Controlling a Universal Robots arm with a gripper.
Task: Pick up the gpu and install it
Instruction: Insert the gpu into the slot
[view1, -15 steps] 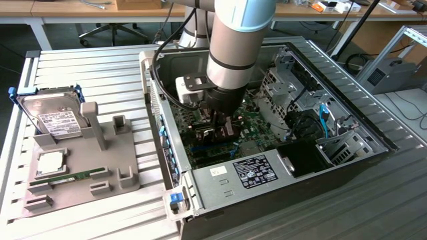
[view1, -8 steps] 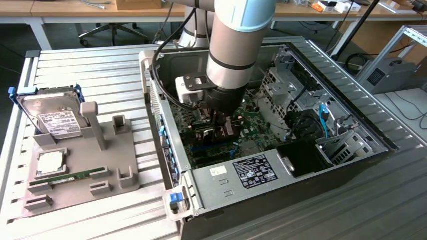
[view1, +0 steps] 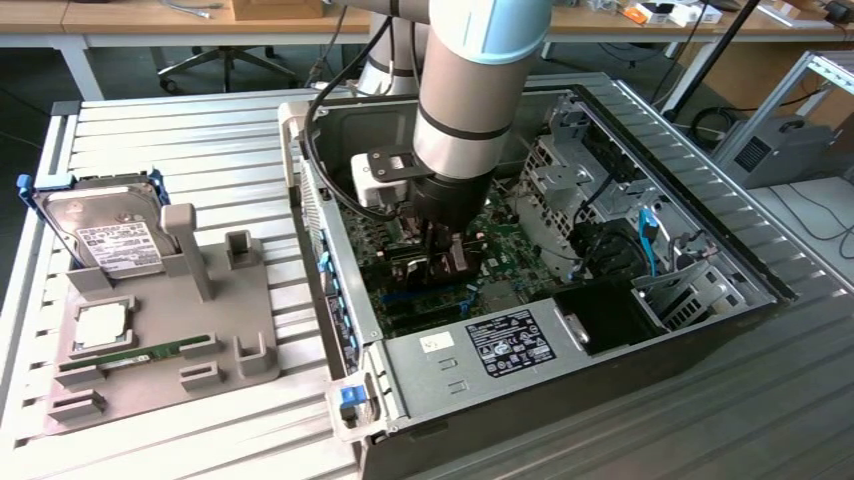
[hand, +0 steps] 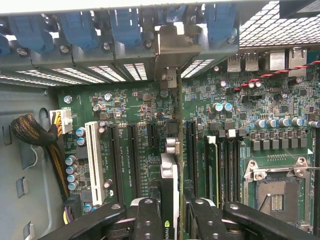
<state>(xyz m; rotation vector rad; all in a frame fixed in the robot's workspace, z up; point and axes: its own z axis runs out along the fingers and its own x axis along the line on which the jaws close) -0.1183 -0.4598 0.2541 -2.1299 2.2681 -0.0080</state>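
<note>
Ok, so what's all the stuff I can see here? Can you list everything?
computer case: one, black and silver, open, on the exterior view's right
motherboard: one, green, inside the case
power supply: one, silver with a black label, in the case
holder: one, grey, beside the case
hard drive: one, silver with a white label, in a blue frame on the holder
memory stick: one, green, lying on the holder
processor chip: one, silver, on the holder
gpu: one, dark, standing on edge over the motherboard slots
arm: one, silver and light blue, reaching into the case
pincer: one, black, closed on the gpu
</note>
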